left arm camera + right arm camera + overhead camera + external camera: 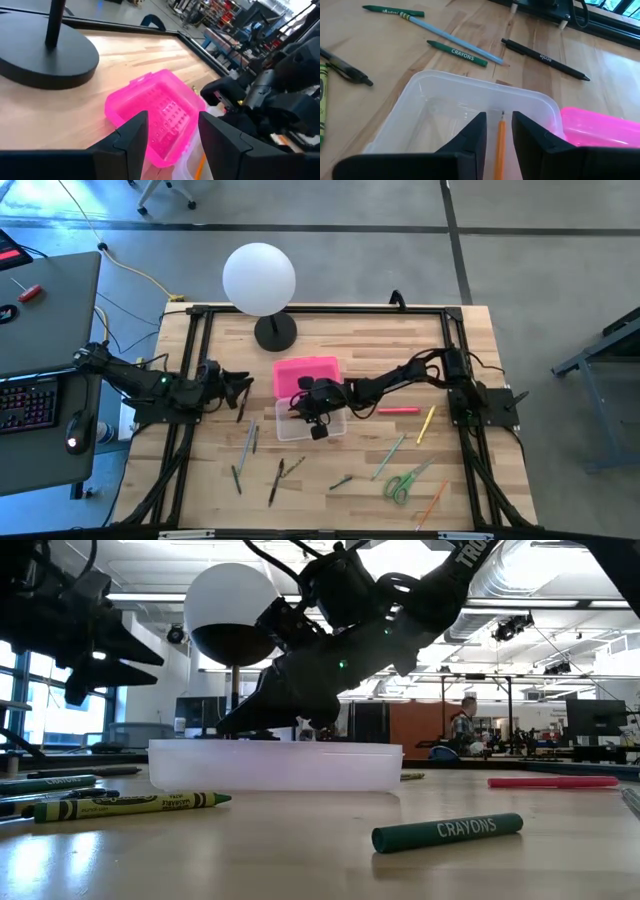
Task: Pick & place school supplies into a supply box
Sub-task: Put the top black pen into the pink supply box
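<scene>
While the right hand (498,131) hangs over the clear box (435,107), its 2 fingers stand slightly apart with an orange pencil (500,145) between them, tip inside the box; whether they grip it, I cannot tell. Beside the box lies the pink lid (306,373). Over by the tabletop's (350,335) left edge the left hand (170,132) waits, fingers wide, holding nothing. A green crayon (447,830) reads "CRAYONS".

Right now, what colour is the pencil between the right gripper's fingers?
Orange; the pencil shows best in the right wrist view, over the clear box.
</scene>
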You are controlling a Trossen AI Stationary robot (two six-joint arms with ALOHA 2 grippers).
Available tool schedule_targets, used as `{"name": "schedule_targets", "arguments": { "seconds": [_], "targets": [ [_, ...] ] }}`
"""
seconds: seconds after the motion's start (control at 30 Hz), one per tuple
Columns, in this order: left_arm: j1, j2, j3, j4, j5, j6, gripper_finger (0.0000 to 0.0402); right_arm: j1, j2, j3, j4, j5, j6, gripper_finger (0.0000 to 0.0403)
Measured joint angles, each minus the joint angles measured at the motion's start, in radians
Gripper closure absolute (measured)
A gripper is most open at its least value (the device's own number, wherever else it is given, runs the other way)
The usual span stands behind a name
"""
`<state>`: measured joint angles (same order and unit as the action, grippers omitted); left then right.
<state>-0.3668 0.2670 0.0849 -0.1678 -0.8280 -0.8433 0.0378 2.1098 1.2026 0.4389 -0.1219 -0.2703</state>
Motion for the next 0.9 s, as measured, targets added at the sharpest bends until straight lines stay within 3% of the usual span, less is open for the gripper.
{"name": "schedule_targets", "arguments": {
  "seconds": [0.17, 0.37, 0.47, 0.7, 0.9],
  "targets": [
    [0.000, 0.042, 0.008, 0.011, -0.019, -0.018, 0.0205, -0.003, 0.000, 0.000, 0.001, 0.000, 0.000, 0.0331],
    [0.000, 0.126, 0.140, -0.025, -0.036, 0.042, 0.0252, -0.007, 0.000, 0.000, 0.007, 0.000, 0.000, 0.0331],
    [0.000, 0.183, 0.223, -0.022, 0.010, 0.100, 0.0278, -0.007, 0.000, 0.000, 0.007, 0.007, 0.000, 0.0331],
    [0.000, 0.390, 0.359, -0.063, 0.063, 0.228, 0.0321, -0.007, 0.000, 0.000, 0.007, 0.007, 0.000, 0.0331],
    [0.000, 0.562, 0.415, -0.072, 0.062, 0.214, 0.0333, -0.007, 0.000, 0.000, 0.006, 0.007, 0.000, 0.0331]
  ]
}}
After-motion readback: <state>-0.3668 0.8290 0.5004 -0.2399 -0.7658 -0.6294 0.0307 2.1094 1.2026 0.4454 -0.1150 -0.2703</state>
